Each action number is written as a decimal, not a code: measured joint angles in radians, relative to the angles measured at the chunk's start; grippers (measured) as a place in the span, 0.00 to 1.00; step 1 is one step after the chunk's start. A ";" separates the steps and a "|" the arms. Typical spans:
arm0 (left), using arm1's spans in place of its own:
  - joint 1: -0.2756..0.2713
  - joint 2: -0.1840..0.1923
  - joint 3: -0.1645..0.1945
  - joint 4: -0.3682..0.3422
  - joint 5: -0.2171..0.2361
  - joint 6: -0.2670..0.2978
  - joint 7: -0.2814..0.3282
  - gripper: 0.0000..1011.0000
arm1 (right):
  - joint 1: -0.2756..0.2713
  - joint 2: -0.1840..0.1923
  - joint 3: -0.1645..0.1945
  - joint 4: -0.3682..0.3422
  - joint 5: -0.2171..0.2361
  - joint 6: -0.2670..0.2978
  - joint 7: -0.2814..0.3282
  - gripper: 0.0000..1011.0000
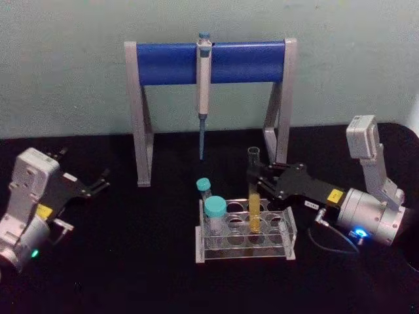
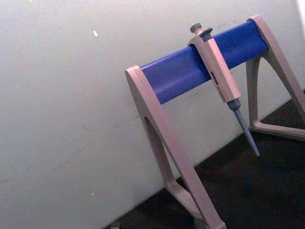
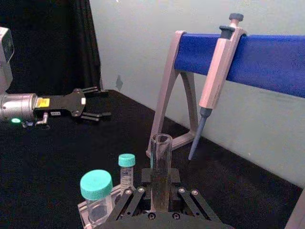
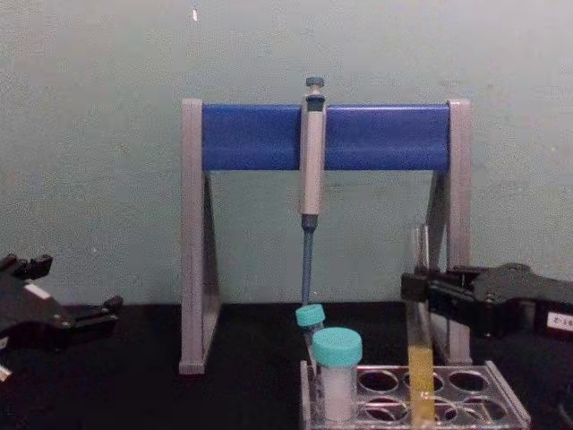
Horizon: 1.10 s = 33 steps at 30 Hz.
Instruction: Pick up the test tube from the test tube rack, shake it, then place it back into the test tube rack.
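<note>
Right hand [image 1: 254, 178] clamps slim clear glass test tube [image 1: 253, 196], yellow-filled.

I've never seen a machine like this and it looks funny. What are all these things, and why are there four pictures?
It is a robot with two arms, and each arm ends in a pincer. Four cameras look at once: one on its head, one on its chest, one on each wrist.

On the black table stands a clear test tube rack. In it are two teal-capped tubes and one long test tube with yellow liquid.

The right pincer is closed around that test tube, which is seated in the rack.

The left pincer waits open off to the left, holding nothing.

Behind stands a grey and blue stand with a pipette hanging on it, a tool for sucking up drops.
</note>
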 joint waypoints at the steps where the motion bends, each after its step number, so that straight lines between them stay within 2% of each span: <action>1: 0.000 0.000 0.000 0.000 0.000 0.000 0.000 0.99 | 0.000 0.000 0.000 0.001 0.000 0.000 0.000 0.22; 28: 0.000 0.000 0.000 0.000 0.000 0.000 0.000 0.99 | 0.004 0.000 -0.005 0.008 -0.007 0.004 0.001 0.22; 31: 0.000 0.000 0.000 0.000 0.000 0.000 0.000 0.99 | 0.003 0.000 -0.005 0.008 -0.009 0.006 0.000 0.24; 32: 0.000 0.000 0.000 0.000 0.000 0.000 0.000 0.99 | 0.003 0.000 -0.005 0.008 -0.009 0.006 0.000 0.29; 33: 0.000 0.000 0.000 0.000 0.000 0.000 0.000 0.99 | 0.003 0.000 -0.005 0.008 -0.009 0.006 0.000 0.29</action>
